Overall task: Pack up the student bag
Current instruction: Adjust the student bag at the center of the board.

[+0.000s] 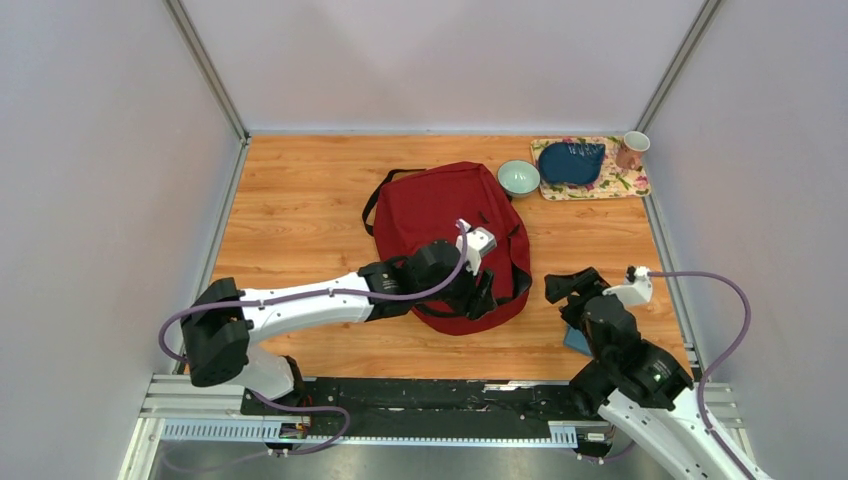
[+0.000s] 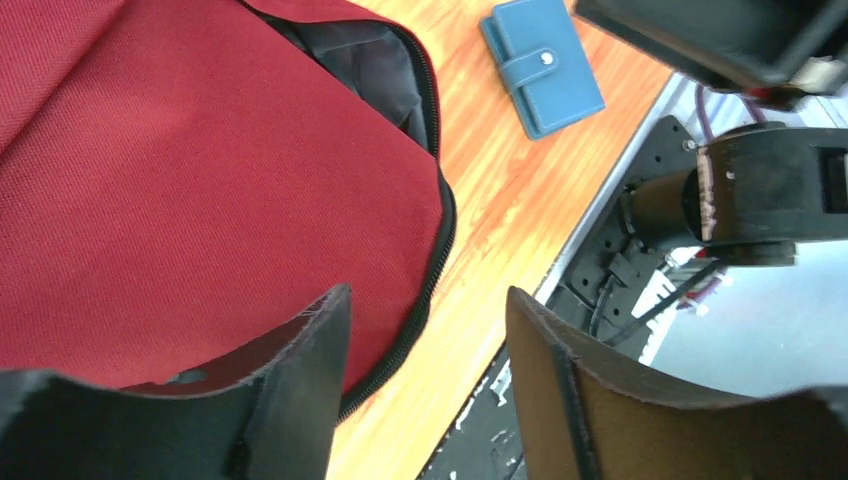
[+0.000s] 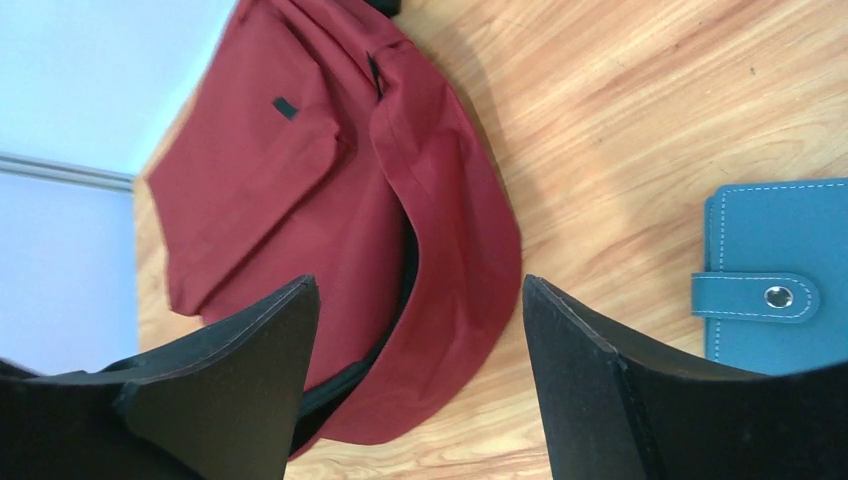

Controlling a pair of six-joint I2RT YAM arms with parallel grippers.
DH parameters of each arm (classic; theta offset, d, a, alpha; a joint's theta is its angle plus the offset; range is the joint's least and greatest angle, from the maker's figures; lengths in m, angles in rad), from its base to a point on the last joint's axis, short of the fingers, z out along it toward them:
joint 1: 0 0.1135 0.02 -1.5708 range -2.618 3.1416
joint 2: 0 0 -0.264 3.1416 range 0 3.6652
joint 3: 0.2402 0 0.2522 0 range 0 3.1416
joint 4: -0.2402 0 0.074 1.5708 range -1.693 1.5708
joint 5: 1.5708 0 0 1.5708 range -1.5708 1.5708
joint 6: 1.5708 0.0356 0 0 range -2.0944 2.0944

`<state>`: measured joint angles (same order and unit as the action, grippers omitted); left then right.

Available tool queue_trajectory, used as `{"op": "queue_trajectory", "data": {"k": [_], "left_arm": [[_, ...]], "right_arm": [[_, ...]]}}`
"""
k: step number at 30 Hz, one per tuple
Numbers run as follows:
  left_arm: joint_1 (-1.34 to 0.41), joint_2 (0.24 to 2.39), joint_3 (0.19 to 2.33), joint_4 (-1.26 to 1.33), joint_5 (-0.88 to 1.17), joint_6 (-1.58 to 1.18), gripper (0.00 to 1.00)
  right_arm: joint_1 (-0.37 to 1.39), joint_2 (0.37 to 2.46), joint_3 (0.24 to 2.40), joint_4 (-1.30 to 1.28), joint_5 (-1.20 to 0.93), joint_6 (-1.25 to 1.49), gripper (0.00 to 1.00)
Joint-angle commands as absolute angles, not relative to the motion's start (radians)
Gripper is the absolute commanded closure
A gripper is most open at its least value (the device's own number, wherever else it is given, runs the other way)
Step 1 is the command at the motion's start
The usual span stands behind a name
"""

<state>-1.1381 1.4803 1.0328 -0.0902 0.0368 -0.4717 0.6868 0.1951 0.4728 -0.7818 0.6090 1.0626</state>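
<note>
While the bag (image 1: pixel 440 215) lies unzipped, your right end effector (image 3: pixel 420 285), jaws apart, sits right of it, nearer the wallet (image 3: pixel 780 230); left end effector (image 2: pixel 428 300), apart, hovers over it.

Overhead, my left arm (image 1: pixel 300 300) covers the near edge of the student bag (image 1: pixel 440 200); my right arm (image 1: pixel 622 348) hides most of the blue wallet (image 1: pixel 575 341). I can see inside the zip opening (image 2: pixel 375 70).
</note>
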Motion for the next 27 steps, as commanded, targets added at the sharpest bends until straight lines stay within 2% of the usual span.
{"op": "queue_trajectory", "data": {"k": [1,2,7,11,17,26,27], "left_arm": [[-1.141,1.32,1.026,-0.107,0.065,-0.488,0.3],[-1.141,1.293,1.017,-0.113,0.054,-0.485,0.27],[-1.141,1.143,0.983,-0.181,-0.09,-0.439,0.25],[-1.122,1.082,0.933,-0.271,-0.286,-0.44,0.2],[-0.993,0.988,0.795,-0.293,-0.264,-0.535,0.18],[-0.816,0.936,0.649,-0.247,-0.131,-0.611,0.18],[-0.808,0.943,0.644,-0.235,-0.121,-0.614,0.18]], "right_arm": [[0.689,0.308,0.517,-0.724,0.577,0.988,0.21],[0.687,0.331,0.523,-0.709,0.566,0.954,0.2],[0.631,0.552,0.595,-0.592,0.439,0.832,0.19],[0.555,0.78,0.658,-0.531,0.301,0.749,0.19],[0.494,0.992,0.727,-0.534,0.278,0.666,0.27],[0.474,1.051,0.673,-0.505,0.264,0.611,0.35],[0.46,1.055,0.67,-0.506,0.262,0.609,0.4]]}}
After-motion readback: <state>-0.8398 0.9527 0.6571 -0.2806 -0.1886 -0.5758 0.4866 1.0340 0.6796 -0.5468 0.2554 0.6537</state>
